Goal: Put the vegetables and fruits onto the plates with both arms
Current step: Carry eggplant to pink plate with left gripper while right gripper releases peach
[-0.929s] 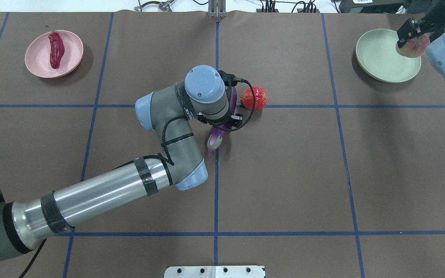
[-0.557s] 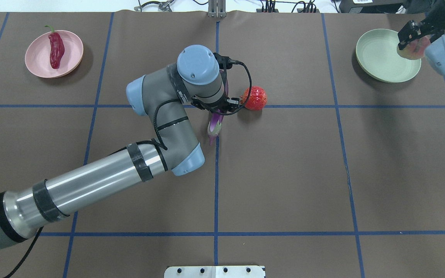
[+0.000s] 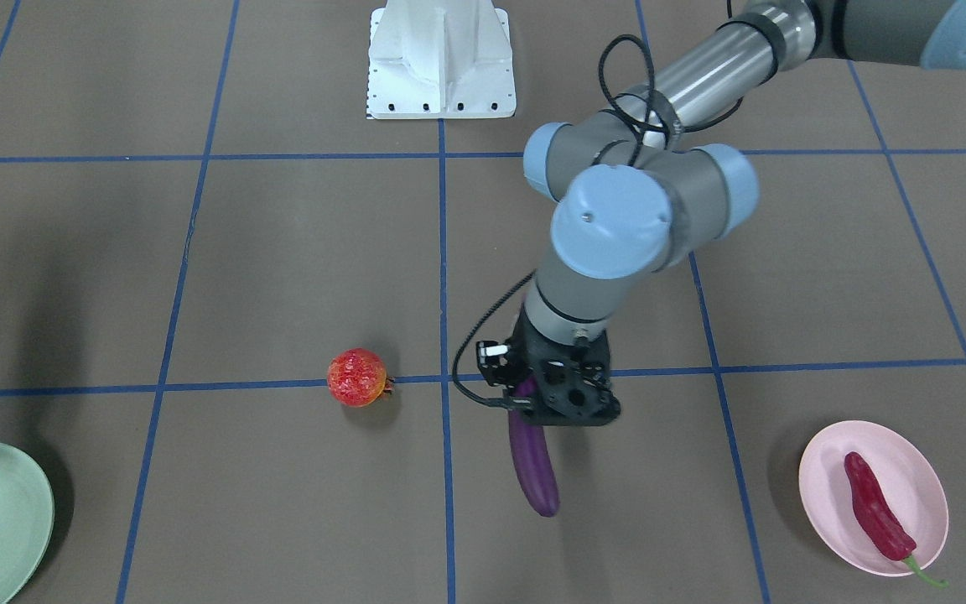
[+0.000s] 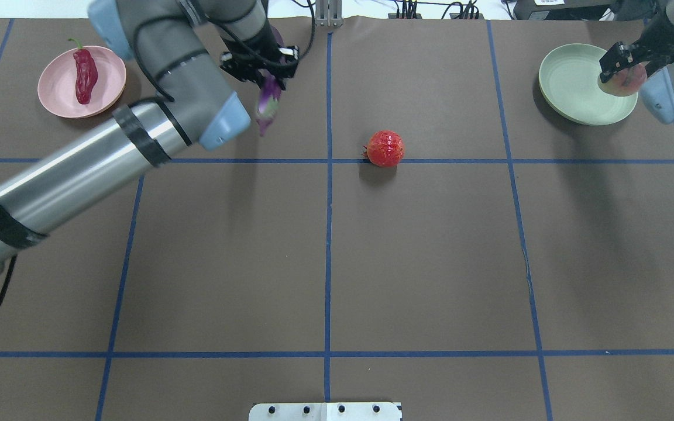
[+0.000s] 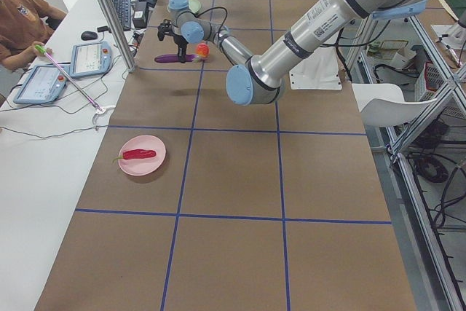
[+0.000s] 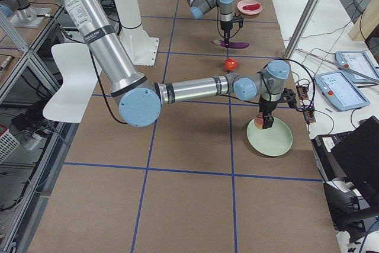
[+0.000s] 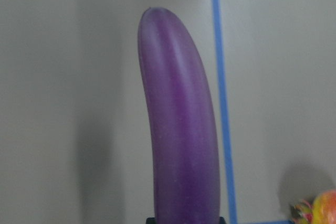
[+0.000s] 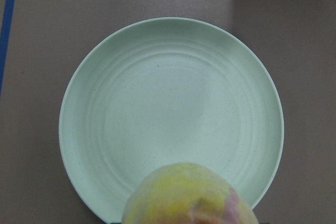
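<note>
- The pink plate (image 4: 109, 79) at the far left already bears the chili pepper (image 4: 85, 76), laid lengthways; one vegetable is placed.
- The left gripper (image 4: 267, 67) is closed on the eggplant (image 4: 268, 102), which sticks out on both sides of the jaws and hangs clear of the table (image 4: 430, 263), well apart from the pink plate; this is the carrying step. Next, I judge, it must travel on to the plate, line the long body up beside the chili, lower, then let go.
- The pomegranate (image 4: 385, 148) sits alone near the middle, on a blue line (image 4: 460, 161); not yet fetched.
- The green plate (image 4: 571, 82) is bare; the right gripper (image 4: 623, 61) is clamped on the peach (image 4: 622, 82), held over the plate's right-hand rim. It should shift inward and lower before releasing; a round fruit may roll off.
</note>
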Motion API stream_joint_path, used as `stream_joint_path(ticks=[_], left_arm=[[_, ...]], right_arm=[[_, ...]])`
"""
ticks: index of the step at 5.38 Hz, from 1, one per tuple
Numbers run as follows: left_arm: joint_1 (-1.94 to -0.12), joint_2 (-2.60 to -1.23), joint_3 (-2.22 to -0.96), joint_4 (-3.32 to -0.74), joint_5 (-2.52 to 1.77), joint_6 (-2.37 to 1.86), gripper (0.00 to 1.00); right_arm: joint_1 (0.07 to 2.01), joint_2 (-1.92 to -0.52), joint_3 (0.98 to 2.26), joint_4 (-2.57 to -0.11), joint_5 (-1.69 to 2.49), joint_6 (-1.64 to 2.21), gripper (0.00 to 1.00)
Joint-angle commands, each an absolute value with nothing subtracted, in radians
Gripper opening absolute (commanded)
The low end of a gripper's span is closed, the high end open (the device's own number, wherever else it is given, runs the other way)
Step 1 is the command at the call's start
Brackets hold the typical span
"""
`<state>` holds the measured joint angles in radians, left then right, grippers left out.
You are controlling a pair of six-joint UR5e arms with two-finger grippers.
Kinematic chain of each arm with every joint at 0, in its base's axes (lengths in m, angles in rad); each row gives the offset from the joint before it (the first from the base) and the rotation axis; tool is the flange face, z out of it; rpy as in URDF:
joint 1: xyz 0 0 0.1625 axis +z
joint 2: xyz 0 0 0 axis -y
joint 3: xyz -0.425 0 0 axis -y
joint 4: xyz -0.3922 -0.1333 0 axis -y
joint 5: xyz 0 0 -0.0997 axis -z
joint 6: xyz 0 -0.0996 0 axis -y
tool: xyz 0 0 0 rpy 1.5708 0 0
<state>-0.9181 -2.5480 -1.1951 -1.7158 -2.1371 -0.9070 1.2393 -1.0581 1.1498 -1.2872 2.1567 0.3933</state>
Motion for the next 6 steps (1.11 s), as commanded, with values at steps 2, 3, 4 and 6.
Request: stream_joint_path(ticks=[2, 3, 4, 6], left_arm=[[-1.144, -2.463, -1.19, -1.571, -2.166, -0.448, 0.0], [-1.204, -2.416, -1.19, -1.568, -2.166, -0.316, 0.0], [-1.266, -2.377, -1.19, -1.568, -2.164, -0.239, 0.0], [-1.252, -2.355, -1.094, -1.626, -2.145, -0.242, 0.0]], right_arm=[[1.174, -1.055, 1.131, -1.244, 2.052, 0.396, 0.0], [1.167, -1.052, 1.131, -1.241, 2.054, 0.397, 0.37], [1.155, -1.052, 1.131, -1.227, 2.056, 0.399, 0.89], [1.163, -1.039, 1.166, -1.216, 2.13, 0.446, 1.0]])
